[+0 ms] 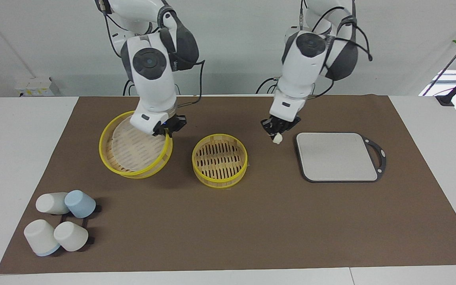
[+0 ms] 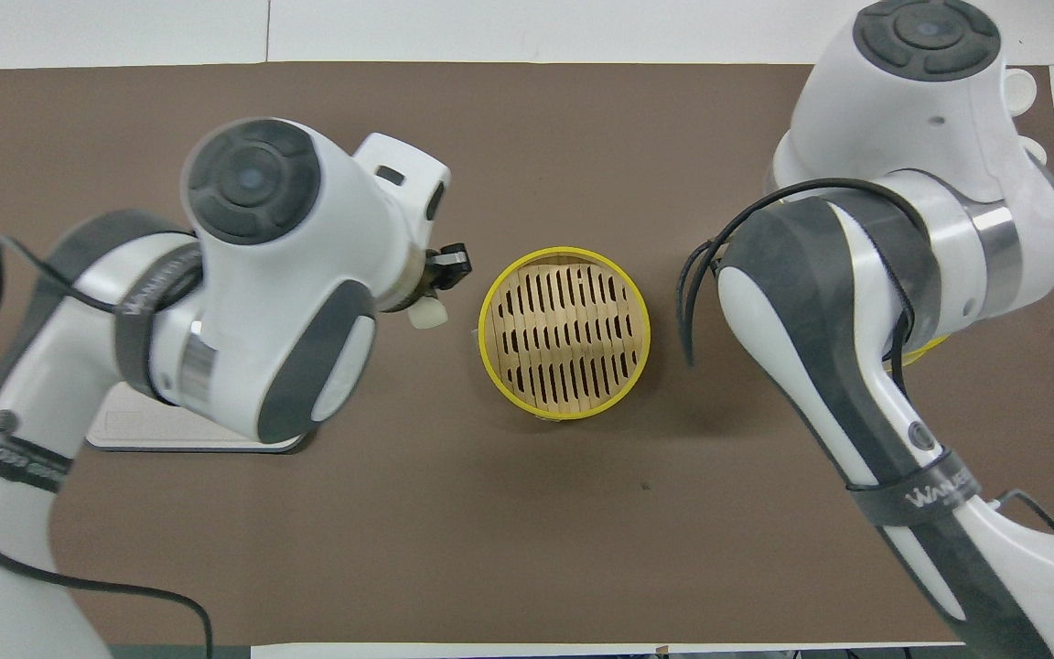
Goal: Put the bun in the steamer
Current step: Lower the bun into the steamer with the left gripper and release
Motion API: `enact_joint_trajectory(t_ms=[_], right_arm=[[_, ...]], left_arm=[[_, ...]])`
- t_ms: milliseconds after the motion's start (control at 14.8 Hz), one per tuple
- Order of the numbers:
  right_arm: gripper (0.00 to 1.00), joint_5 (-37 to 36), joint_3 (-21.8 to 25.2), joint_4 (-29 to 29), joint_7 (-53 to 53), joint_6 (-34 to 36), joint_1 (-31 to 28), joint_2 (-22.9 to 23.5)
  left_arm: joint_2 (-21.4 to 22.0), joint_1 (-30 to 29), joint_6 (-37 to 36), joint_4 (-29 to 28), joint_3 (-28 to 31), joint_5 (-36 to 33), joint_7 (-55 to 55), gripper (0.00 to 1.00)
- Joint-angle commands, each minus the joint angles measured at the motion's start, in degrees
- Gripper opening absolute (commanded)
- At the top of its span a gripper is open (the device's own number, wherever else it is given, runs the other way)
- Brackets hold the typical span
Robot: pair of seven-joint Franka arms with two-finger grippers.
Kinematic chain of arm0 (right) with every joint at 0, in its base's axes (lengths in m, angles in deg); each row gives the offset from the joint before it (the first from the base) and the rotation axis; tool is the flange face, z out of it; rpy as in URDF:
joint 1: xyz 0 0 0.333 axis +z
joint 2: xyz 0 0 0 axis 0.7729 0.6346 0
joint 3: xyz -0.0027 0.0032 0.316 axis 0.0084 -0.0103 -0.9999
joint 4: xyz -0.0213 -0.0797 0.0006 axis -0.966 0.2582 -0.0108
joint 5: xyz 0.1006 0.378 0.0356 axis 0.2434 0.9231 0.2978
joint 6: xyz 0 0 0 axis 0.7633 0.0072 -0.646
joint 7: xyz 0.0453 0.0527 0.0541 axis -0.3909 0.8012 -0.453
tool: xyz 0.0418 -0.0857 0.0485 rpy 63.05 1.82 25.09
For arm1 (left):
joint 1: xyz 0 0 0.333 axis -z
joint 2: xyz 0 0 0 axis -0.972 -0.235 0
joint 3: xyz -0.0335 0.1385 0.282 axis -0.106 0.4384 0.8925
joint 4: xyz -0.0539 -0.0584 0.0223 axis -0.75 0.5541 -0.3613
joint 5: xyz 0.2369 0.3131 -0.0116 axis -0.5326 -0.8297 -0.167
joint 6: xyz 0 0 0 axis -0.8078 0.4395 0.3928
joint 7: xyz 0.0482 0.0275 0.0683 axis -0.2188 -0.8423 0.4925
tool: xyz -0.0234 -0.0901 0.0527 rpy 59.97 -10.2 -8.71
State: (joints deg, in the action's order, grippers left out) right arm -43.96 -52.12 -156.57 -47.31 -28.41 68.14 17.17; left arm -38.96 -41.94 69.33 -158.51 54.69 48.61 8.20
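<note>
White bench [image 1: 22,130] under a brown mat [image 1: 251,221] | plain white wall [image 1: 232,47] | bright window [image 1: 455,81] toward the left arm's end | white box [image 1: 36,86] against the wall | even indoor light

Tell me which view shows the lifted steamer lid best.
The facing view: the lid shows nearly whole, tilted, with the right tool gripping its rim. In the overhead view the right arm hides it, leaving a yellow sliver.

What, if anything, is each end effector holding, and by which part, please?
The left end effector pinches the bun by its top. The right end effector grips the steamer lid at its rim.
</note>
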Motion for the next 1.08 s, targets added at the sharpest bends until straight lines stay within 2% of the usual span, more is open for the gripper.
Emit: enact_joint_trajectory(t_ms=[0, 135, 270, 405, 473, 878, 1013], right_arm=[[0.0, -2.5, -0.7, -3.4, 0.5, -1.7, 0.7, -2.0], [0.0, -2.7, -0.7, -3.5, 0.5, -2.7, 0.9, -2.0], [0.0, -2.8, -0.7, -3.6, 0.7, -2.9, 0.8, -2.1], [0.0, -3.1, -0.7, -4.0, 0.8, -3.2, 0.4, -2.1], [0.0, -3.1, -0.7, -4.1, 0.8, -3.2, 0.3, -2.2], [0.0, -3.1, -0.7, -4.2, 1.1, -3.3, 0.0, -2.2], [0.0, -3.1, -0.7, -4.2, 1.0, -3.4, 0.0, -2.2]], left_arm=[[-1.6, 5.4, 10.0, -5.5, 1.2, 0.8, -2.8, 0.15], [-3.1, 7.7, 14.8, -7.2, 1.3, 0.8, -3.9, 0.16], [-7.1, 9.9, 17.6, -6.6, 1.3, 0.2, -6.1, 0.17], [-8.9, 10.9, 19.9, -7.3, 1.3, 0.1, -6.3, 0.2], [-9.2, 11.0, 20.2, -7.3, 1.4, 0.1, -6.3, 0.26], [-9.5, 12.1, 22.3, -9.2, 1.5, 0.1, -8.3, 0.97], [-9.4, 12.1, 22.0, -9.0, 1.5, 0.1, -9.7, 1.0]])
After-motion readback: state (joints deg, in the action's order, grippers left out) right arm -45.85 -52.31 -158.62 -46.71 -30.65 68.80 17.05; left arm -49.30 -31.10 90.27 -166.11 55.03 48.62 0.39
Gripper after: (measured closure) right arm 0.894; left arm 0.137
